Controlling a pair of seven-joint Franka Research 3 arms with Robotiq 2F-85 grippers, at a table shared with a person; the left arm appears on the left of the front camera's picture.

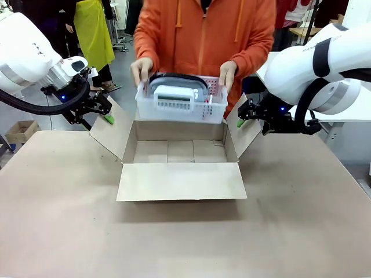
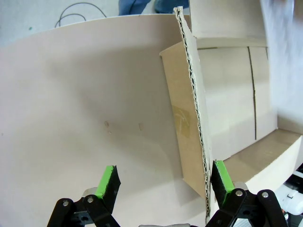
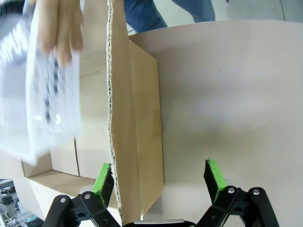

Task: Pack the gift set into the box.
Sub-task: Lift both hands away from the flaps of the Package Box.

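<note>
Straddling box (image 1: pixel 179 180) flaps (image 3: pixel 137 132), jaws agape

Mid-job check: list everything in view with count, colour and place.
box: one, brown cardboard, table centre, flaps open.
tray: one, white perforated, held above the box's far edge.
device: one, white, in the tray.
strap: one, black, in the tray.
table: one, tan, under the box.
person's hands: two, at the tray's ends.
left gripper: one, black, green pads, jaws open astride the box's left flap.
right gripper: one, same colours, jaws open astride the right flap.

Grey floor (image 1: pixel 124 72), small carton (image 1: pixel 18 131) at left; tan tabletop (image 1: pixel 174 243).
</note>
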